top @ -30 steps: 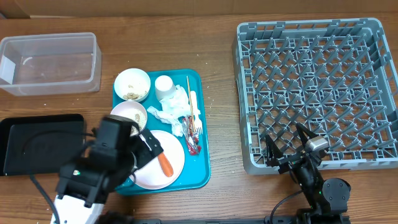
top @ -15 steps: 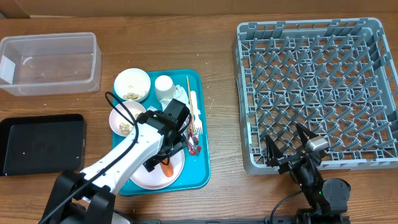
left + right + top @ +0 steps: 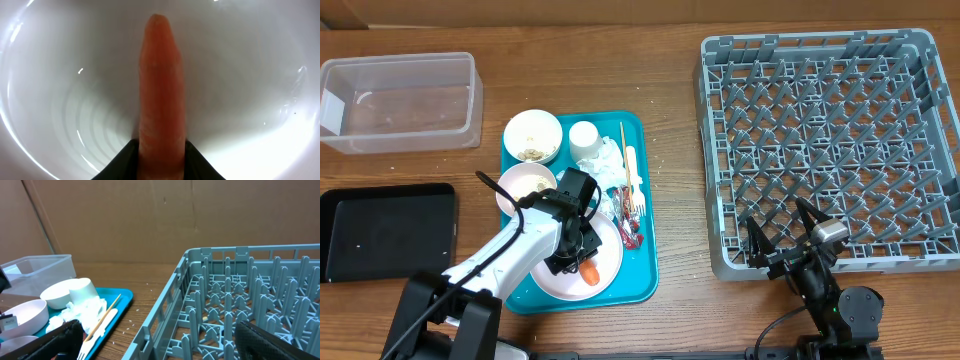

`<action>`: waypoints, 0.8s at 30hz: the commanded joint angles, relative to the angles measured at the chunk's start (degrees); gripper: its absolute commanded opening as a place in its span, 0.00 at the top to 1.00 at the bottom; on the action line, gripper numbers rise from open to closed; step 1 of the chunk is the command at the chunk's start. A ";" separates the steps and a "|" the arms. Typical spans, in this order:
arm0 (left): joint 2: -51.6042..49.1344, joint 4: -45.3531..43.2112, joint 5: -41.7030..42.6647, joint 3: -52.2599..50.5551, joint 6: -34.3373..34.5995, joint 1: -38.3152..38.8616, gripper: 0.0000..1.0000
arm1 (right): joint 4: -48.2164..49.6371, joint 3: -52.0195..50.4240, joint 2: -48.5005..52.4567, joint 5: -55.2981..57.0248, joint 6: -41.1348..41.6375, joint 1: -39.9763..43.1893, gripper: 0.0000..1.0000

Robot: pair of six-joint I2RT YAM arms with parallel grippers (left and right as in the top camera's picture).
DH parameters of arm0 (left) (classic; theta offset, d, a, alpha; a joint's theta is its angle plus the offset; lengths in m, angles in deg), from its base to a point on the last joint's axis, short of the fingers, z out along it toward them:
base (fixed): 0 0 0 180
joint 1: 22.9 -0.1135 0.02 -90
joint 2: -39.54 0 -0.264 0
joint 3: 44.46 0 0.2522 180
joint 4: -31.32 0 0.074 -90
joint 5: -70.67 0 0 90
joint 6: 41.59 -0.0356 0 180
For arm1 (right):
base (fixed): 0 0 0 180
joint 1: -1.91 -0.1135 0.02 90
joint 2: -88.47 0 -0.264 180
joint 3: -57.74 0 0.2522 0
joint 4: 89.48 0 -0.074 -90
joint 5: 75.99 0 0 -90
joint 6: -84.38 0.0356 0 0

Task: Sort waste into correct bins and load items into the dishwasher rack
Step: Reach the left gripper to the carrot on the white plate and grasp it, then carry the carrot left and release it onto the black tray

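Observation:
An orange carrot piece [image 3: 589, 272] [image 3: 161, 85] lies on the pale pink plate [image 3: 611, 258] at the front of the teal tray [image 3: 647, 205]. My left gripper [image 3: 582, 263] [image 3: 161, 161] is down on the plate, with a black finger pressed against each side of the carrot. Crumpled white napkins [image 3: 604, 170], a red wrapper [image 3: 629, 232], a white fork [image 3: 638, 192], a thin stick [image 3: 623, 140], a cup [image 3: 583, 137] and two bowls [image 3: 532, 135] [image 3: 523, 184] share the tray. My right gripper [image 3: 782, 232] [image 3: 165, 345] stands open at the near edge of the grey dishwasher rack [image 3: 706, 150] [image 3: 200, 260].
A clear tub [image 3: 400, 62] sits at the back left and a shallow black tray [image 3: 380, 235] at the front left. The left arm stretches from the front edge across the tray's near corner. White crumbs dot the wood between tray and rack.
My left arm came down on the plate. Its jaws went from wide open to closed on the carrot. The right arm stayed still.

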 commanded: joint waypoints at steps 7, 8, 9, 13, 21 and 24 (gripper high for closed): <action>-1.33 13.70 0.17 9.25 -0.66 0.04 0.96 | 0.33 -0.59 -0.42 0.57 0.20 -0.42 0.00; -0.83 17.31 0.17 12.87 -1.33 -0.02 0.96 | 0.35 -0.59 -0.42 0.57 0.20 -0.42 0.00; -0.57 19.15 0.17 14.95 -2.23 -0.31 0.96 | 0.33 -0.59 -0.42 0.57 0.20 -0.42 0.00; 1.86 26.95 -1.38 24.13 -6.51 -6.08 0.96 | 0.35 -0.59 -0.42 0.57 0.20 -0.42 0.00; 4.39 24.92 -4.31 27.61 -18.01 -51.19 0.94 | 0.35 -0.59 -0.42 0.57 0.20 -0.42 0.00; 3.28 21.24 -5.49 27.47 -19.02 -61.88 0.92 | 0.33 -0.59 -0.42 0.57 0.20 -0.42 0.00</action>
